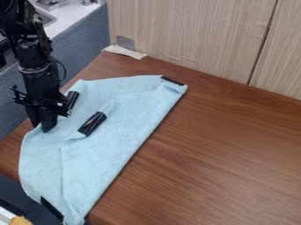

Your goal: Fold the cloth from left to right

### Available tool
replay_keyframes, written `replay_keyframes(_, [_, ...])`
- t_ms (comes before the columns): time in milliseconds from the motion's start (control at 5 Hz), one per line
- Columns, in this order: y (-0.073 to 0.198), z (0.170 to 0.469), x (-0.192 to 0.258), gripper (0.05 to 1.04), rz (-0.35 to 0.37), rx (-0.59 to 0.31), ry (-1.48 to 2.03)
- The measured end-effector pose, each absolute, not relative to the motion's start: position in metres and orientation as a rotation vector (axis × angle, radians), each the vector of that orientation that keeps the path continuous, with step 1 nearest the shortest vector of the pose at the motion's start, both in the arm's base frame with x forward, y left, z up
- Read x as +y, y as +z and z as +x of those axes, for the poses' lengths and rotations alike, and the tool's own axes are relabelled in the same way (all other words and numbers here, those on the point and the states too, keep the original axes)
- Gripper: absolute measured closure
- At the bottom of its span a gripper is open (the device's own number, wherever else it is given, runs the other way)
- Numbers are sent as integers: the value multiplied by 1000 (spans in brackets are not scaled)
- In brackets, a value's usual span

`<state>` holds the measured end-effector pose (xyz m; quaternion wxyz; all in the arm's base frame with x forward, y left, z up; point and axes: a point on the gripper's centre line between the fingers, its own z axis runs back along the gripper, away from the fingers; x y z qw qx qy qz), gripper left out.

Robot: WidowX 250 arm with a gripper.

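A brown wooden tabletop (223, 158) is stretching away to the right of the gripper (43, 125), and pale wood panels (188, 35) are standing beyond it. The gripper is pointing downward at the left edge of the light blue cloth (120, 127); whether it is gripping the fabric or how far it is opening, I cannot tell. The cloth is lying mostly to its right and nearer the camera, with a black strip (92, 123) sitting just beside it.

The cloth (120, 127) is pale blue (black strips (92, 124) on it); the table (223, 154) under it, brown with darker wood grain.
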<state>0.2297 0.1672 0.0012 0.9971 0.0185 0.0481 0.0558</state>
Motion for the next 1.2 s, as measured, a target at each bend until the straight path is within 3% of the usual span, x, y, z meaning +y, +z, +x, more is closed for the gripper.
replay_keyframes(200, [2, 230, 164, 1012, 15, 99, 112])
replay_keyframes(400, [12, 232, 156, 1025, 11, 98, 101])
replay_keyframes(800, [49, 250, 99, 1025, -79, 23, -49])
replay_keyframes(1200, [36, 241, 45, 1025, -90, 43, -215])
